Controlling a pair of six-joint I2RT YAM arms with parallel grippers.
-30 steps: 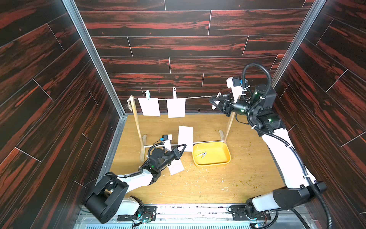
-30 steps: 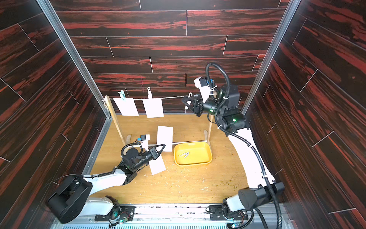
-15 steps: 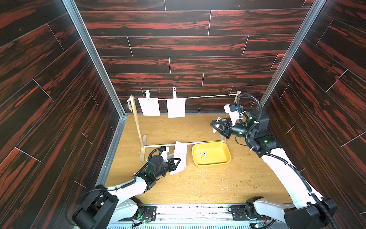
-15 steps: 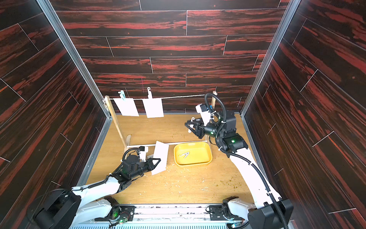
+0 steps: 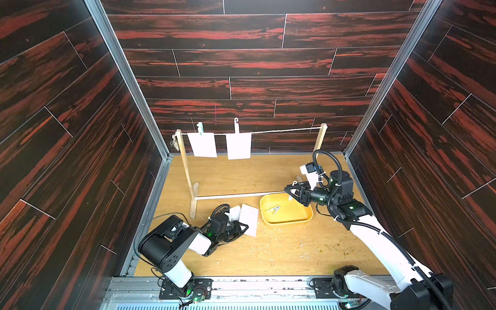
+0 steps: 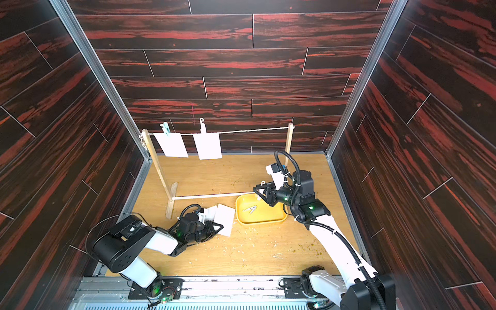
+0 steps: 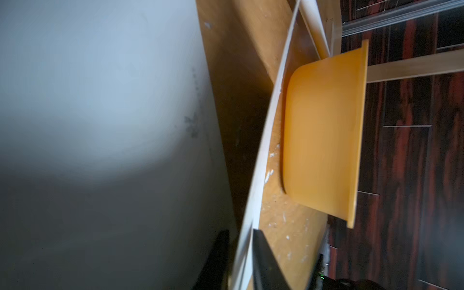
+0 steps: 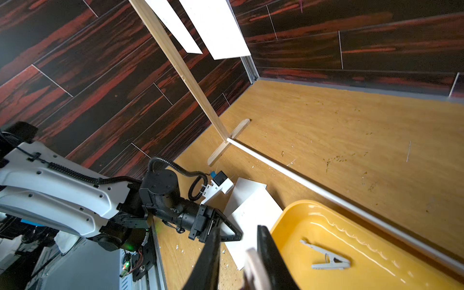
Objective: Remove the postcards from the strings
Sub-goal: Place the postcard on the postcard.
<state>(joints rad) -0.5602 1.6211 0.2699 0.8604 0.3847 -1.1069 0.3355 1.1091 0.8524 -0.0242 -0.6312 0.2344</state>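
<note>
Both top views: the string [image 5: 281,131] runs between the two uprights [image 5: 186,166]. Two hanging postcards [image 5: 202,145] are pinned toward the left arm's side and the rest of the line is bare. Two floor postcards [image 5: 249,218] overlap on the wood floor [image 5: 241,174], just beside the yellow tray [image 5: 284,222] and on the near side of the base rod [image 5: 228,196]. The left gripper [image 5: 245,228] sits low at the near edge of the upper floor card; from above I can't separate grip from mere contact. The left wrist view adds that the card edge runs between the two dark fingers [image 7: 263,258]. One finger looks to be against it and the other side is blur, so clamped or released: cannot tell. Most of that view is out-of-focus grey card face, and the tray shows only as an outer wall. The right gripper [image 5: 291,191] is over the tray's far corner, clenched on a pale held clothespin [image 5: 290,195], with a small hook showing above the fingers. The right wrist view shows that pin only as a blurred pale slab. It does give the clearest look at the tray clothespin [image 8: 326,258] lying flat inside and at how the floor cards overlap. It catches only the lower parts of the hanging cards, cut by the frame edge. In the top views the right arm hides the foot of the upright on its side.
</note>
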